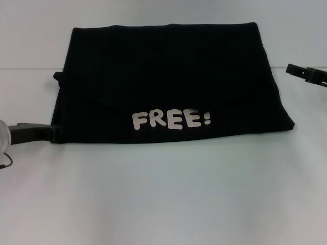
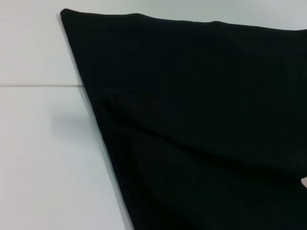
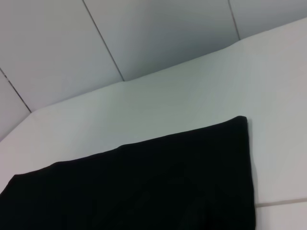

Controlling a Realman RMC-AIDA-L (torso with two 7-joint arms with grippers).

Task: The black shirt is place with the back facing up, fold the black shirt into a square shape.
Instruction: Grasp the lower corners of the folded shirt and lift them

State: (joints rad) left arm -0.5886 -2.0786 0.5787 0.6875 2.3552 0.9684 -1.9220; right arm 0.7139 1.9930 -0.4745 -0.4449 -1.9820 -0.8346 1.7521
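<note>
Black shirt [image 1: 168,76] folded; left end effector [image 1: 51,133] touches corner, right end effector [image 1: 294,69] apart; grip states unclear.

The black shirt [image 1: 168,76] lies folded on the white table [image 1: 163,199], its white "FREE!" lettering [image 1: 171,120] along the near edge. My left hand [image 1: 48,133] touches its near left corner; my right hand [image 1: 306,74] hovers apart, off its far right side.

White table [image 1: 163,204] with a thin seam line, pale panelled wall [image 3: 158,33] behind
</note>
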